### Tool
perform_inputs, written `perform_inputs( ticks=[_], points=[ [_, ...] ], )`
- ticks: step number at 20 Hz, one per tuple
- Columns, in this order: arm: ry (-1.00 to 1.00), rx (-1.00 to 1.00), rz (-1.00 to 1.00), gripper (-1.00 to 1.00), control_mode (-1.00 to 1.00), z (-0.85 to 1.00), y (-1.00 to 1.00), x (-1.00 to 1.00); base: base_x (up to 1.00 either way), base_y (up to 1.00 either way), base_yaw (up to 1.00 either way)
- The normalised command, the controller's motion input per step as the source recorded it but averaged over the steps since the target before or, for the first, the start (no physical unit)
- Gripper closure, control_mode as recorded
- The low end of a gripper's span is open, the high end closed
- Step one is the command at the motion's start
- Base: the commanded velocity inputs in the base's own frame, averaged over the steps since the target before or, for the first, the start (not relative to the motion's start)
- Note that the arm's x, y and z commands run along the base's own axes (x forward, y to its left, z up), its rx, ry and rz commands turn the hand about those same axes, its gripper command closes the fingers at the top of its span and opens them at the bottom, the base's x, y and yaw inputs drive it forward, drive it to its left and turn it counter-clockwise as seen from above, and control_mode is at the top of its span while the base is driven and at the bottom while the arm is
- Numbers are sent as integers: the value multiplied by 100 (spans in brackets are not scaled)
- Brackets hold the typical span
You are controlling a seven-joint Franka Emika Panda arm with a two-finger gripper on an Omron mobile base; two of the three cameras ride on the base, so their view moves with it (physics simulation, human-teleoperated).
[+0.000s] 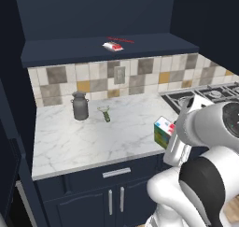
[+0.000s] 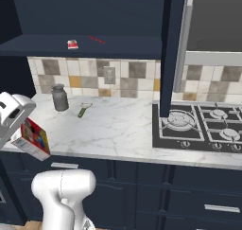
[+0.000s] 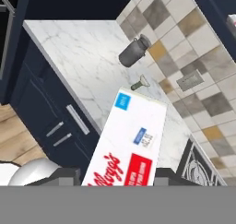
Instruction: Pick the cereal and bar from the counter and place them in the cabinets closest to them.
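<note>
Clamped between the two dark fingers of my gripper, the cereal box shows me its white narrow side with a blue patch and a red label. From my right base camera I see the box tilted, hanging off the counter's front edge at about 9 o'clock of that picture, in front of the navy drawers. On the marble beyond, toward 12 o'clock from the box in the hand camera, lie a green-handled peeler and, further out, a grey metal jug, close to each other. The bar rests on the wall cabinet's shelf, at 12 o'clock above the jug.
</note>
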Motion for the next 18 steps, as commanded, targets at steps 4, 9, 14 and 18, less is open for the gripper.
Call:
perform_inputs(
  ticks=[4,9,14,18],
  points=[
    [0,0,0,100,100,0,0,0,-8,0,0],
    [0,0,0,100,100,0,0,0,-43,0,0],
    [0,0,0,100,100,0,0,0,-54,0,0],
    [0,0,0,100,100,0,0,0,-52,0,0]
  ],
)
